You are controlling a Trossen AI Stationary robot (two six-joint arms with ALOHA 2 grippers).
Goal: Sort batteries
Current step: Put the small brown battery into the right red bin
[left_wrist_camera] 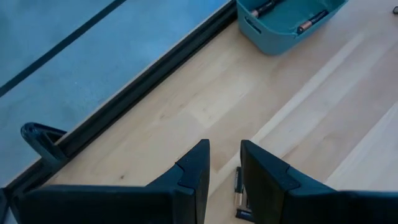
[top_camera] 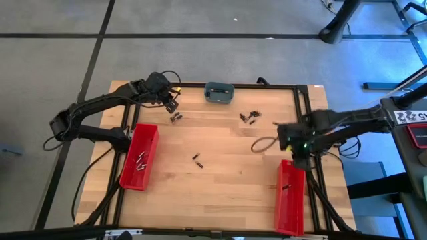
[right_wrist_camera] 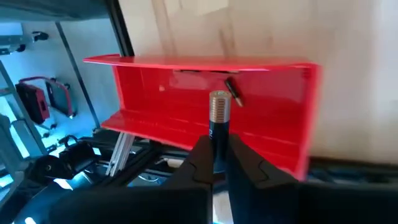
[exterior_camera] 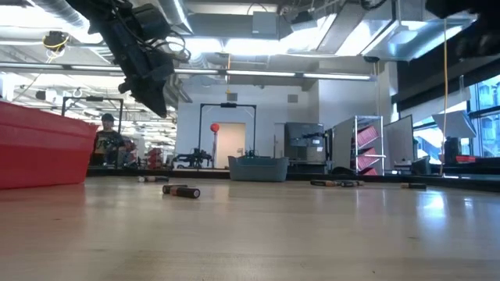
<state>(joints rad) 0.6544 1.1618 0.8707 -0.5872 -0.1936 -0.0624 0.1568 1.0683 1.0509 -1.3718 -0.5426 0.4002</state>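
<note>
Over the red bin (top_camera: 291,195) at the table's right edge, the right gripper (right_wrist_camera: 216,163) pinches a battery (right_wrist_camera: 218,118); near the far edge, the left gripper (left_wrist_camera: 225,168) hangs slightly parted above loose batteries (top_camera: 176,117)

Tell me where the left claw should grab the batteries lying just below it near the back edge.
The left claw hovers open over those batteries, which lie flat on the wooden table. Probably best to come straight down and pinch one across its middle, fingers on either side of the round body, since the ends offer little to hold.
</note>
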